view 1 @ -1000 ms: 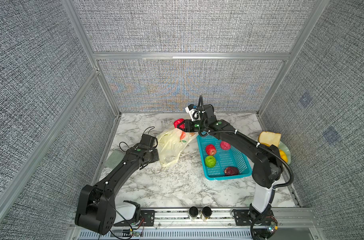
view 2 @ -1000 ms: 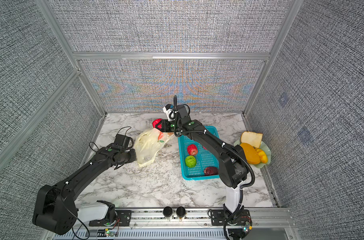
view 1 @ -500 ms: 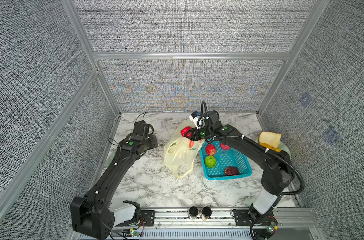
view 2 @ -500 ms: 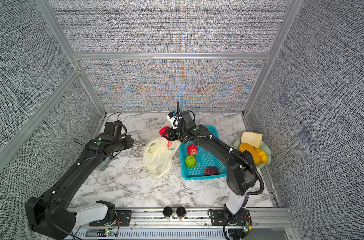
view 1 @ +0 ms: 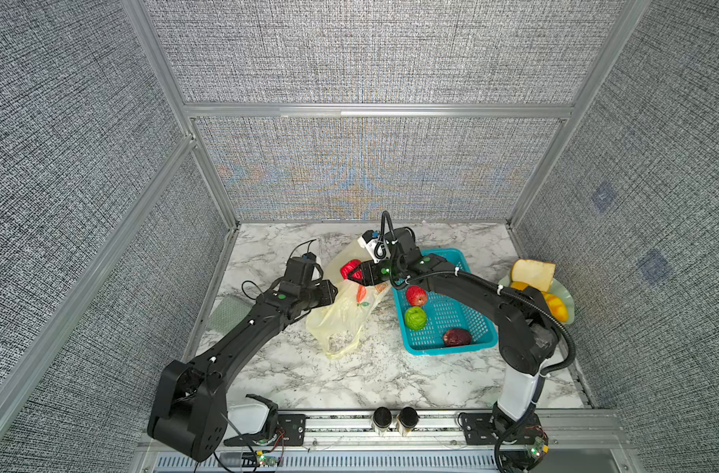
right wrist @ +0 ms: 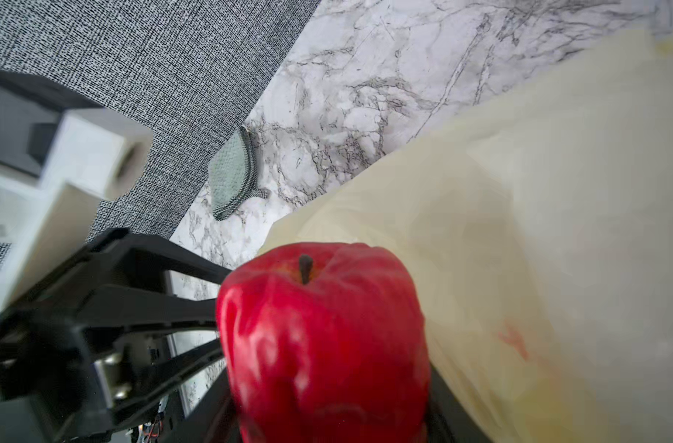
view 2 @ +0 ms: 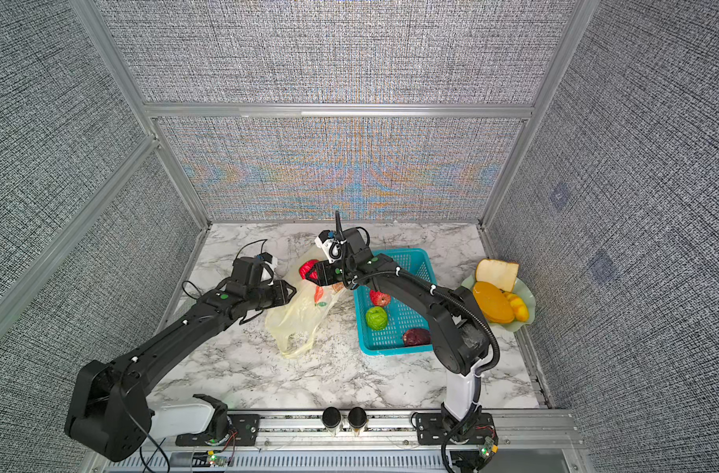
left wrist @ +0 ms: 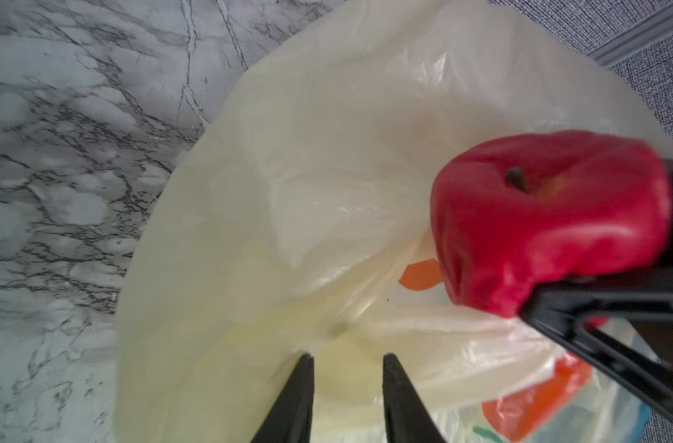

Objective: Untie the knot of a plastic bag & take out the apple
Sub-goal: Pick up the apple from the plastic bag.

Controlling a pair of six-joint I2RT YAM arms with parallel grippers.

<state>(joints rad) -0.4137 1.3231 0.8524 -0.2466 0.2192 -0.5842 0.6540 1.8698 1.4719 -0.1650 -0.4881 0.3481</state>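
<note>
R gripper [view 1: 357,273] clamped on red apple [right wrist: 323,345], held over far part of plastic bag [view 1: 341,319], just left of turquoise basket [view 1: 448,349]. L gripper [left wrist: 348,358] jaws part-open, nothing pinched, tips at bag's left edge w/ film just ahead. Bag lies crumpled mid-bench [view 1: 349,381].

Basket [view 1: 452,349] right of plastic bag [view 1: 343,315]

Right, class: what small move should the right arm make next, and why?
Probably carry the red apple across to the turquoise basket: the right jaws grip it outside the plastic bag, and the basket lies just beside.
</note>
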